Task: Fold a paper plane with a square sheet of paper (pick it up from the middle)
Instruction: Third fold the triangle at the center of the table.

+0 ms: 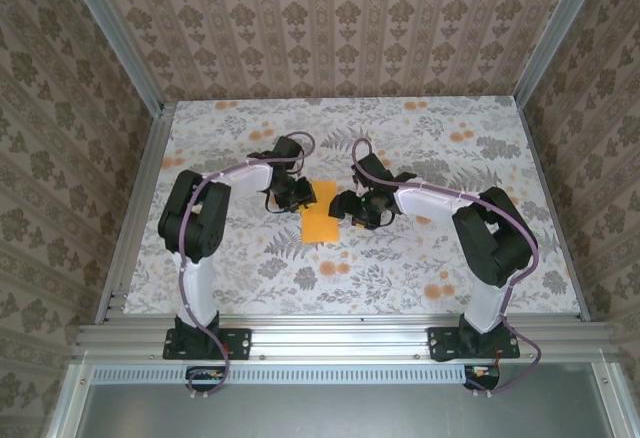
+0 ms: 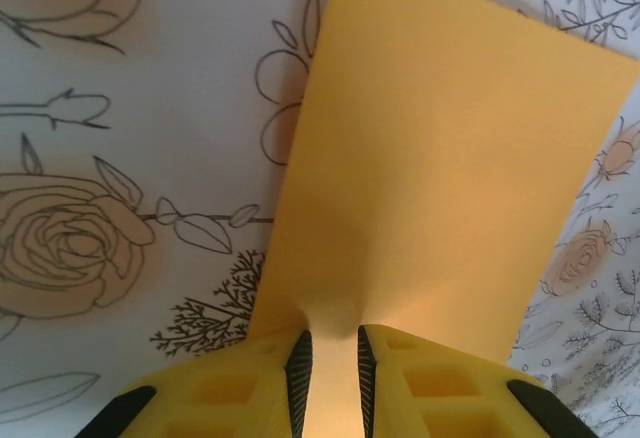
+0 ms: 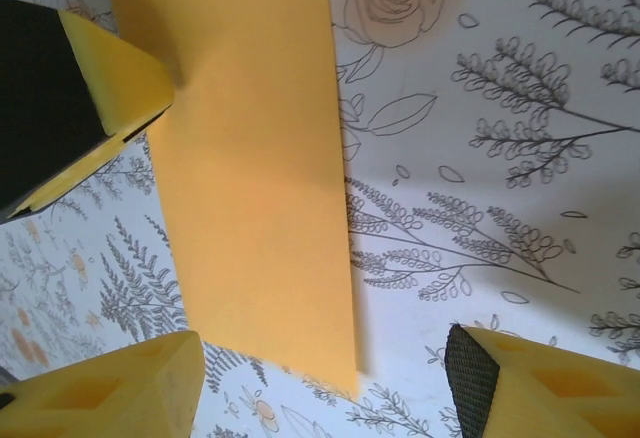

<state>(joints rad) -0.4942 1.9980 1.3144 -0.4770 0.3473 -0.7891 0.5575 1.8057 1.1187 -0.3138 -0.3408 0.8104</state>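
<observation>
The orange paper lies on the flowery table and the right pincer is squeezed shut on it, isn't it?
Not quite. The right pincer is open, its fingers wide apart and not squeezing the orange paper, as the right wrist view shows. The paper does lie on the flowery table.

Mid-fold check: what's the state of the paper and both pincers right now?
orange paper sheet: rectangular, lying on the floral table, slightly puckered near its middle.
left pincer: nearly shut, pinching that puckered part.
right pincer: open, over a corner of the sheet, gripping nothing.
</observation>
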